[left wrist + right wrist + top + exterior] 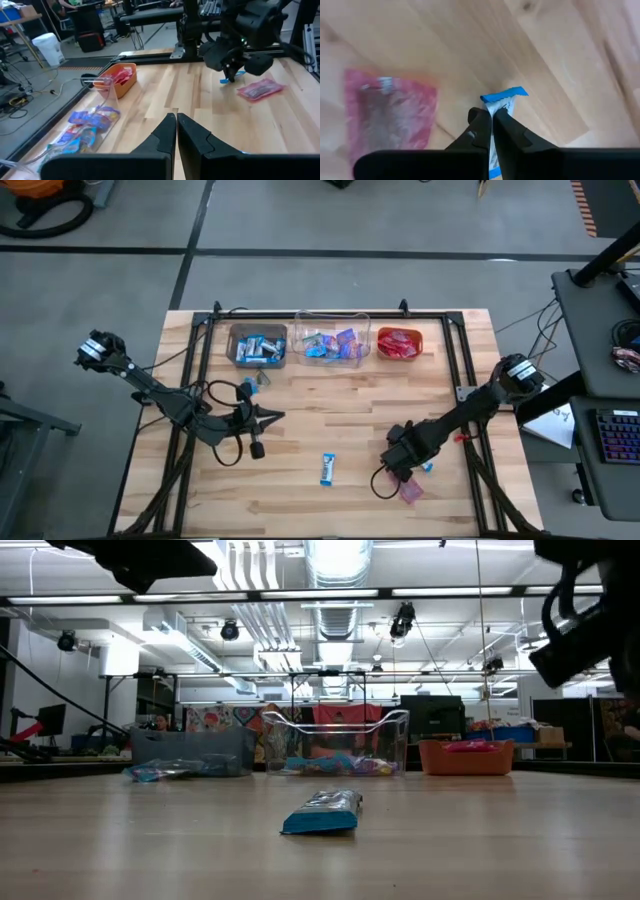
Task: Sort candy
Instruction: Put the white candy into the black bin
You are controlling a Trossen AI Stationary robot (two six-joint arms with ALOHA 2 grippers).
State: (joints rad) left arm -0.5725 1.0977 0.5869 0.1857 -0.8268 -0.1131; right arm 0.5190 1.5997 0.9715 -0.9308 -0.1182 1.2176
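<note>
A lab or workshop — ceiling ducts (338,560), strip lights, a keyboard (618,435) on side desks.

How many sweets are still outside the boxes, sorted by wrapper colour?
Blue-and-white: 3 (middle sweet, pinched sweet in the right gripper, stray sweet beside the grey box)
Red: 1 (red sweet near the right gripper)
Total: 4
</note>
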